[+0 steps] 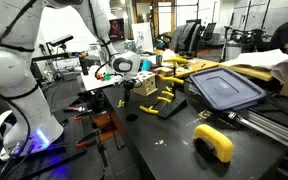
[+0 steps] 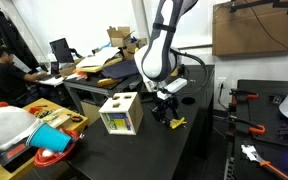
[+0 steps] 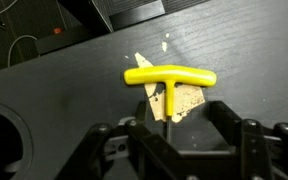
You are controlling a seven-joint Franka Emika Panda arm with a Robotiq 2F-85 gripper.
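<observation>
Close under the wrist, an open gripper (image 3: 176,128) hangs over a yellow T-shaped piece (image 3: 170,77).
Its jaws stand apart and hold nothing. The piece lies on the black table (image 3: 54,110) just ahead of the fingers, with its stem lying over a pale patch where the surface has chipped off. Here I see the danger: the piece does not sit flat, so a closing finger may tip it or push it away on the smooth top. The wrist view shows the fingertips, but I cannot tell how high they are. Further away, in an exterior view, the piece (image 2: 177,122) is only a small yellow spot near a wooden box with cut-out holes (image 2: 121,113).
</observation>
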